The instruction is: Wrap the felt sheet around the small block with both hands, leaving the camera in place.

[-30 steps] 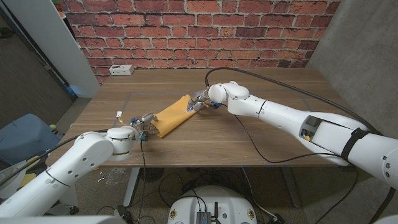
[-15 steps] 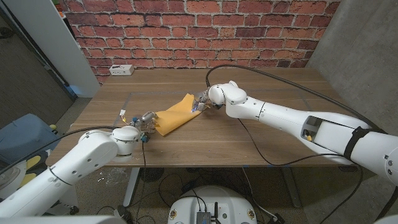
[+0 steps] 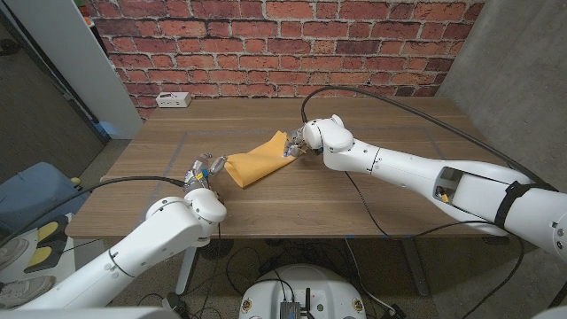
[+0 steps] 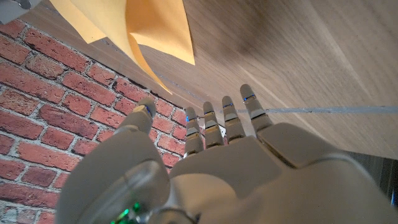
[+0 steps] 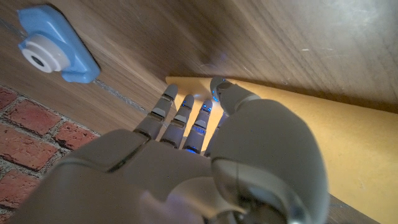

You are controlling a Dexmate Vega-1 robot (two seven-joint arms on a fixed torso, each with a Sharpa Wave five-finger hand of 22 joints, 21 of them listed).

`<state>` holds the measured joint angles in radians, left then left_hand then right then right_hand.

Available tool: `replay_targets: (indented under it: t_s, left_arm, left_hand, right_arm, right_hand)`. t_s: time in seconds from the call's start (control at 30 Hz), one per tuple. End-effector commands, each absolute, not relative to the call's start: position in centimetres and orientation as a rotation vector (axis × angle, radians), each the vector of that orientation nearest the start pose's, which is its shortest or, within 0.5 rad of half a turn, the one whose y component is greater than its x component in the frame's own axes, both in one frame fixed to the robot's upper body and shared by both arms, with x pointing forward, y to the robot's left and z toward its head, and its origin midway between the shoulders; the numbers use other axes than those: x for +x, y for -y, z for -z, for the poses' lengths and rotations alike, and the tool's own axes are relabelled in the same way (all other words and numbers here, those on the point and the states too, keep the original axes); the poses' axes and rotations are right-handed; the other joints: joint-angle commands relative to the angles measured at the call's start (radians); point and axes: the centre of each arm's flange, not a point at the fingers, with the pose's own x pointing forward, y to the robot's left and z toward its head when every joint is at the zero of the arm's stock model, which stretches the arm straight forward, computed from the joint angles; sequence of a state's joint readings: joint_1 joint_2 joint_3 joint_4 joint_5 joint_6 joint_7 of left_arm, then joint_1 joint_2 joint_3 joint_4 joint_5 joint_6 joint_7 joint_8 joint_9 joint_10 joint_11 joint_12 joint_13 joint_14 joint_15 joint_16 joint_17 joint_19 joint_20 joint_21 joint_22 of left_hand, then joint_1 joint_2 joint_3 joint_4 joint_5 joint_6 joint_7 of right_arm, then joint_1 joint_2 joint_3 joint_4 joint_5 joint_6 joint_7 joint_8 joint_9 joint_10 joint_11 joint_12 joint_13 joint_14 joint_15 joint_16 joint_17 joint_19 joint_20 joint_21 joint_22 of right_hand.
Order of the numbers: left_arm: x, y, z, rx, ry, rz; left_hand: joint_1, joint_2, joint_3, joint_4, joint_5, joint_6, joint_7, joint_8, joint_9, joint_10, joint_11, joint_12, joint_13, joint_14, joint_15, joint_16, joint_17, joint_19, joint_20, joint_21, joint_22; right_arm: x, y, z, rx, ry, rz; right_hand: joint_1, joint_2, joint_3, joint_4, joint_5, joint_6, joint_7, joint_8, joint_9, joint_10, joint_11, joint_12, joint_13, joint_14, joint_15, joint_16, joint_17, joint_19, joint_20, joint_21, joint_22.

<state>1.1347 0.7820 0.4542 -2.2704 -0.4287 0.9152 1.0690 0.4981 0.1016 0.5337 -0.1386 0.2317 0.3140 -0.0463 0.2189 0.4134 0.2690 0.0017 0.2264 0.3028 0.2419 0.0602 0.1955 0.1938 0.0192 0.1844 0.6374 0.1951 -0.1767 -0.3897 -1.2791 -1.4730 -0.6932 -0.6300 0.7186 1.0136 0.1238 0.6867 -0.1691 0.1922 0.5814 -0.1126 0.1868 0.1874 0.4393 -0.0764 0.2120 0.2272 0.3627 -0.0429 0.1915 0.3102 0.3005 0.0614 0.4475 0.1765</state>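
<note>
Wooden and broad, the tabletop (image 3: 372,190) is carrying the whole scene in front of a brick wall (image 3: 292,44). On it, near the middle, the yellow felt sheet (image 3: 257,159) is lying as a folded, elongated bundle running from near-left to far-right; its upper layer is lapping over the lower one, and the small block is presumably tucked inside, though it cannot be made out. The felt is looking matte and soft, creasing in broad folds rather than sharp ones.

The right hand (image 3: 295,147) is reaching to the far-right end of the sheet, fingers extended onto the felt edge; whether it is pinching the cloth or just pressing it cannot be told. The left hand (image 3: 204,167) is hovering just beside the near-left end, fingers apart and holding nothing.

To wrap well, the left hand should be taking up its own corner while the right is keeping the far end pinned, so the fold tightens evenly. The small blue camera (image 5: 56,53) is sitting on the tabletop near the right hand, so the sheet should not be dragged toward it.
</note>
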Motion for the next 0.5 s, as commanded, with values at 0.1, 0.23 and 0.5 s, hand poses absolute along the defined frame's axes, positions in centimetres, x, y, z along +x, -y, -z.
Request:
replay_targets:
  t_s: [0.1, 0.23, 0.5]
  left_arm:
    - [48.0, -24.9, 3.0, 0.875, 0.672, -0.545]
    - [48.4, -24.5, 2.0, 0.944, 0.697, -0.432]
    - [49.4, -23.6, 0.4, 1.102, 0.573, -0.235]
  left_hand:
    - [0.008, 0.080, 0.052, 0.004, -0.011, 0.141, 0.029, 0.014, -0.060, 0.100, 0.013, 0.032, -0.019, 0.053, -0.047, 0.022, -0.003, -0.002, -0.069, -0.016, -0.005]
    - [-0.012, 0.088, 0.058, 0.029, -0.019, 0.162, 0.043, 0.010, -0.075, 0.114, 0.013, 0.033, -0.026, 0.054, -0.049, 0.023, 0.001, -0.014, -0.088, -0.023, -0.006]
    - [-0.192, 0.090, 0.060, 0.256, -0.050, 0.275, 0.116, 0.007, -0.145, 0.227, 0.015, 0.048, -0.064, 0.074, -0.066, 0.028, 0.003, -0.041, -0.141, -0.046, -0.007]
  right_arm:
    - [64.9, 2.6, -0.4, -1.832, 0.015, -0.396]
    - [64.7, 2.6, -0.2, -1.824, 0.018, -0.404]
    - [64.4, 2.7, -0.1, -1.811, 0.037, -0.398]
  right_hand:
    - [-0.014, -0.019, -0.004, 0.008, -0.005, -0.002, 0.011, 0.000, 0.002, 0.001, 0.013, -0.006, 0.001, 0.002, -0.094, 0.007, -0.004, 0.004, 0.011, -0.004, 0.003]
    - [-0.021, -0.022, -0.004, 0.010, -0.006, -0.005, 0.015, 0.000, 0.002, 0.000, 0.015, -0.007, 0.001, -0.002, -0.093, 0.006, -0.006, 0.002, 0.013, -0.006, 0.003]
    - [-0.030, -0.026, -0.005, 0.012, -0.007, -0.009, 0.016, -0.001, 0.002, -0.005, 0.016, -0.009, 0.000, -0.005, -0.091, 0.006, -0.009, 0.003, 0.015, -0.007, 0.002]
